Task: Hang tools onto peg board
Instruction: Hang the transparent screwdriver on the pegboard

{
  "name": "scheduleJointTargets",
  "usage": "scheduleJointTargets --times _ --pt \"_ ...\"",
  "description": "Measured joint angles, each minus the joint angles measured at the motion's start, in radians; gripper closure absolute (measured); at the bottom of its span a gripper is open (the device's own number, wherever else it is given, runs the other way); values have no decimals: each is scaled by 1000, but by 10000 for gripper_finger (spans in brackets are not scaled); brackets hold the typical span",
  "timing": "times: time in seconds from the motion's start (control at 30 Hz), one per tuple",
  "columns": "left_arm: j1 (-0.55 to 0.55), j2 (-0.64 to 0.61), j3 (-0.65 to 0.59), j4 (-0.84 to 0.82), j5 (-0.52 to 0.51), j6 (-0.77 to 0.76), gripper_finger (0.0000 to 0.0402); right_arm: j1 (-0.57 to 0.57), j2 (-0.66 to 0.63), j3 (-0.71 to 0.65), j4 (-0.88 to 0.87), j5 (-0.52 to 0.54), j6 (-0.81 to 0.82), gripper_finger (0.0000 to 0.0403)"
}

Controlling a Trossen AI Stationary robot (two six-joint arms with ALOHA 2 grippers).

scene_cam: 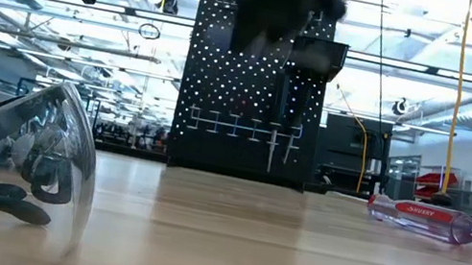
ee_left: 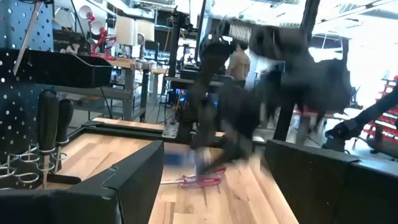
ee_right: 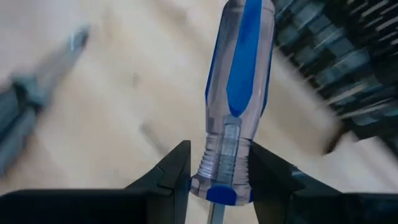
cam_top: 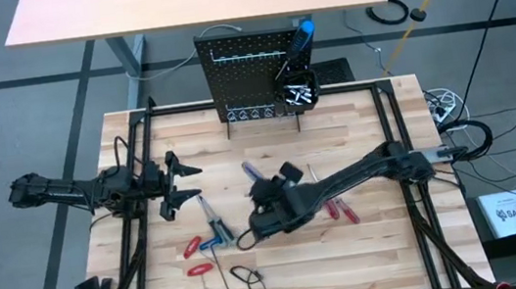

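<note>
- Gripping a blue screwdriver [ee_right: 236,93] at the ribbed neck of its clear handle, right gripper [ee_right: 219,177] fingers pinching it from both sides, above the middle of the table [cam_top: 370,249].
- Hovering over the table's left side: left gripper [cam_top: 187,185], fingers spread wide, holding nothing.
- Standing upright at the table's far edge: black peg board [cam_top: 240,78], with a blue-handled tool [cam_top: 302,32] sticking up at its right and a small bin [cam_top: 297,95] of silver bits beside it.
- Lying on the wood near the front left: red T-handle hex keys [cam_top: 196,256], another blue-handled driver [cam_top: 215,241] and thin rods.
- Lying under the right arm: red screwdrivers [cam_top: 342,209].
- Resting near the front edge: safety glasses [scene_cam: 26,164], looming large in the low view.
- Showing pale butcher-block planks with a black frame running along the table's sides.
- Stretching behind: a bright workshop with ceiling beams, benches, cables, a second tan table, and a person [ee_left: 238,62] standing far back.
</note>
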Motion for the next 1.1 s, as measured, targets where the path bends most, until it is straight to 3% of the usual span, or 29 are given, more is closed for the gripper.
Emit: scheduleJointTargets --times 0.13,0.3,0.4,0.5,0.63,0.87,0.97,1.1 --pt "0 0 0 -1 0 5 116 11 -101 -8 -52 98 11 286" --pt "0 0 0 -3 -1 5 116 10 -245 -95 -82 134 24 286" --pt "0 0 0 0 -14 5 116 3 -366 -216 -76 139 72 286" --pt "-1 7 0 3 -96 -15 116 2 -497 -387 18 130 111 286" --pt "0 47 14 -8 -149 -19 116 -2 -669 -643 409 87 -23 286" --pt "0 219 114 -109 -254 -12 116 -123 -858 -1049 1271 -169 -419 286" --pt "0 284 131 -105 -265 15 116 -198 -870 -1149 1579 -298 -530 286" --pt "0 326 133 -104 -267 32 116 -266 -856 -1173 1814 -340 -651 286"
